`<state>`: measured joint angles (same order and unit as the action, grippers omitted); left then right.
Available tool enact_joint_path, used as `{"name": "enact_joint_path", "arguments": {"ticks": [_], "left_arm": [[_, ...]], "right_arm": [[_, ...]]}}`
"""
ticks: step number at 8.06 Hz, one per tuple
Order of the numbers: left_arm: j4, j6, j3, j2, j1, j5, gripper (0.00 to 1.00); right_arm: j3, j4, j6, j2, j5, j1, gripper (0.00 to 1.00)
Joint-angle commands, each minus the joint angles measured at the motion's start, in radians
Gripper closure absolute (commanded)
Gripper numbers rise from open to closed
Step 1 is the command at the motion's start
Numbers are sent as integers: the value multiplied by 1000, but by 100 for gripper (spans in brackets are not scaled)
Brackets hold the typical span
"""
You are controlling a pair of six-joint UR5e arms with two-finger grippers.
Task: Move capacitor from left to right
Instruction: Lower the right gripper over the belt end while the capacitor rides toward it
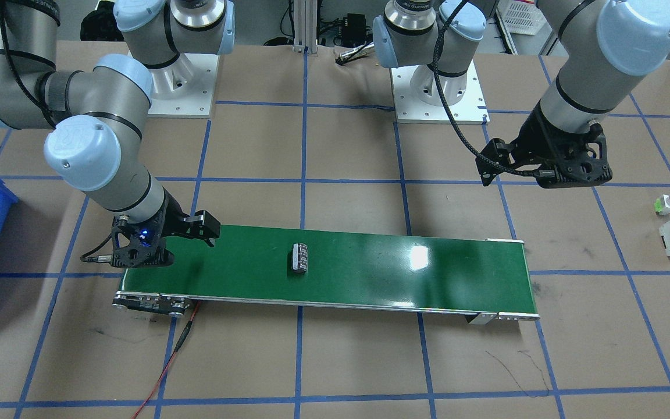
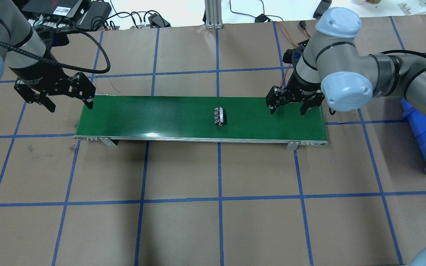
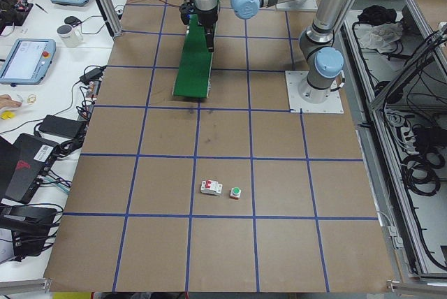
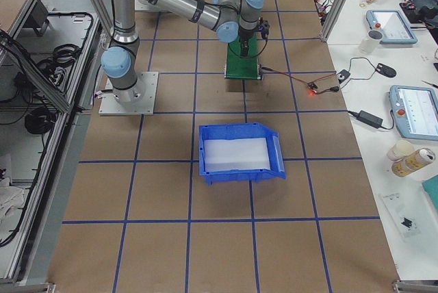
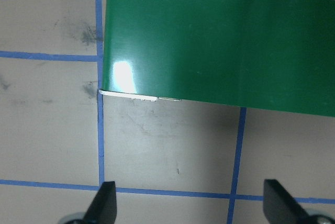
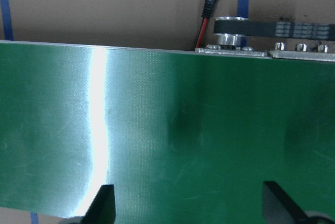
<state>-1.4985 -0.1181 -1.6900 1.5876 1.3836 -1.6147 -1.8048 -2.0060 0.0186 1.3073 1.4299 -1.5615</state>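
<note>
You see the capacitor (image 2: 219, 116) on the conveyor belt (image 2: 161, 118), midway between the counter's side edges; left gripper (image 2: 71, 107) and right gripper (image 2: 287, 111) fingers are apart.

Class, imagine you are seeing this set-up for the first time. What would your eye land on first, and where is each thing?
The long green conveyor belt across the middle of the table stands out first, with the small dark capacitor resting near its midpoint. The left end effector hangs open just off the belt's left end, and the right end effector hangs open over its right end.
</note>
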Motion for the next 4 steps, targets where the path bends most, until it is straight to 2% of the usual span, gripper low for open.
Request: {"name": "enact_joint_path", "arguments": {"ticks": [1,4], "left_arm": [[1,0,1,0,0,1,0],[1,-2,0,0,2,-2,0]], "right_arm": [[-1,-2,0,-7,-2,0,3],[-1,-14,-34,-7,-26,0,5]]}}
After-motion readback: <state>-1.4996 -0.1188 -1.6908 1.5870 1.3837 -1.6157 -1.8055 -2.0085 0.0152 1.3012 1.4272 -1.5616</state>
